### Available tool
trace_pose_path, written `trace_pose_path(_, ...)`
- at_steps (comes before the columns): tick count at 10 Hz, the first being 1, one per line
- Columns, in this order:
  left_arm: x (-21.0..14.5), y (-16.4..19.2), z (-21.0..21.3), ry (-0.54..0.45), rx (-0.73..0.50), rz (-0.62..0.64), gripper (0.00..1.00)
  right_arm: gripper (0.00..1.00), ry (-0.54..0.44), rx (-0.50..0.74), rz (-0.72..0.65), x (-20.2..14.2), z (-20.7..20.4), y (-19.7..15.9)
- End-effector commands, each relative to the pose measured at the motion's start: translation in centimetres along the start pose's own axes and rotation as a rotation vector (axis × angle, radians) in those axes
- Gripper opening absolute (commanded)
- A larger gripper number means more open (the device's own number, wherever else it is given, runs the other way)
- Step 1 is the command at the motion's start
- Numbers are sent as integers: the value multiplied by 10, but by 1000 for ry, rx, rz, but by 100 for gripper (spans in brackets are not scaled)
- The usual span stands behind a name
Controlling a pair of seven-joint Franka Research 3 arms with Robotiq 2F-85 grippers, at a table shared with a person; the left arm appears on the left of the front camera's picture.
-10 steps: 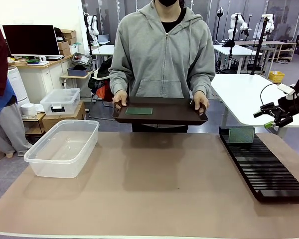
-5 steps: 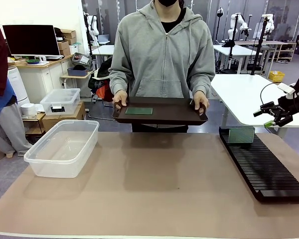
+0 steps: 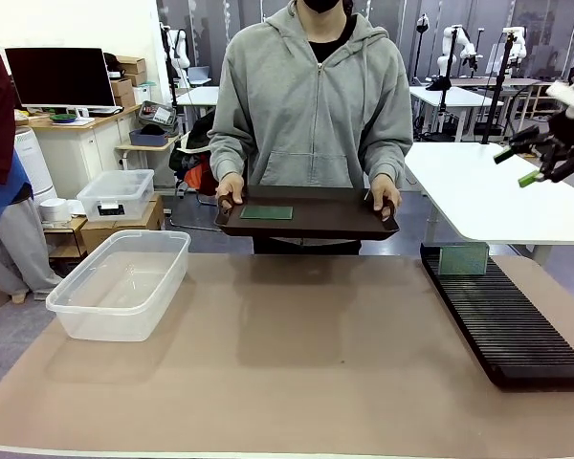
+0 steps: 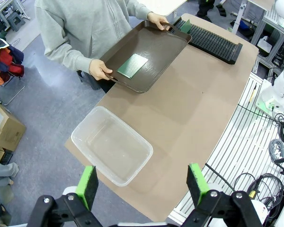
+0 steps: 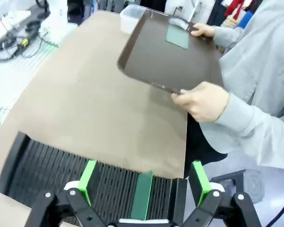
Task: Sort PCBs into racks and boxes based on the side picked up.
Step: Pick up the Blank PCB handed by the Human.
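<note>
Far side of the table: we see a person in a grey hooded top (image 3: pixel 311 105) holding a dark brown handled tray (image 3: pixel 335 218) level just above the far edge, one hand (image 3: pixel 231 188) gripping one end and the other hand (image 3: pixel 384 193) gripping the opposite end.
Board on the tray: a thin, flat, green rectangular PCB (image 3: pixel 266 212) lies flat on the tray, nearer the end toward the robot's left.
Board in the rack: a second green PCB (image 3: pixel 462 259) stands upright on edge in a slot at the far end of the long, flat black slotted rack (image 3: pixel 507 325).
Rack: it lies on the robot's right side of the tan tabletop (image 3: pixel 297 363).
Tub: the large clear plastic tub without a lid (image 3: pixel 96 325) sits on the robot's left side of the table, well apart from the rack.
Right claw: we find the right gripper (image 3: pixel 517 165) hanging high in the air beyond the rack's far end, its jaws spread wide and gripping nothing; its wrist view looks down on the upright board.
Left claw: the left gripper (image 4: pixel 143 184) hangs high above the table, its green-padded fingers (image 4: pixel 89 187) spread wide with nothing between them.
</note>
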State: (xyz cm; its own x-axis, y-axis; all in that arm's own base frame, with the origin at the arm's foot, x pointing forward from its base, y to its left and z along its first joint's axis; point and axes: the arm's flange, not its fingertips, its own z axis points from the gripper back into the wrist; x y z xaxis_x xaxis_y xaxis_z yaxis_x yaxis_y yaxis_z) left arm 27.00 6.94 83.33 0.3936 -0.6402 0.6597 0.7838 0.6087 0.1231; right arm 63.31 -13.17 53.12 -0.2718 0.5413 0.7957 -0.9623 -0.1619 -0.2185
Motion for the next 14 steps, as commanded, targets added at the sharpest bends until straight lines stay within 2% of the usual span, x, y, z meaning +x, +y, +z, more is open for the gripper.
trace_pose_path(1, 0, -1, -1, -1, -2, 6, 100, 100, -25, -64, -178, 27, -1, 27)
trace_pose_path(2, 0, -1, -1, -1, -2, 6, 100, 100, -46, -69, -303, 52, 12, 33)
trace_pose_path(3, 0, -1, -1, -1, -2, 6, 100, 100, -18, -93, -461, 79, 33, 40)
trace_pose_path(4, 0, -1, -1, -1, -2, 6, 100, 100, -13, -112, -515, 102, 41, 53)
trace_pose_path(5, 0, -1, -1, -1, -2, 6, 100, 100, 67, -165, -588, 123, 45, 70)
trace_pose_path(7, 0, -1, -1, -1, -2, 6, 100, 100, 140, -135, -664, 165, 59, 105)
trace_pose_path(8, 0, -1, -1, -1, -2, 6, 100, 100, 223, -144, -670, 179, 60, 122)
trace_pose_path(9, 0, -1, -1, -1, -2, 6, 100, 100, 287, -171, -612, 192, 63, 137)
trace_pose_path(10, 0, -1, -1, -1, -2, 6, 100, 100, 151, -158, -650, 174, 77, 103)
trace_pose_path(14, 0, -1, -1, -1, -2, 6, 100, 100, 151, -158, -650, 174, 77, 103)
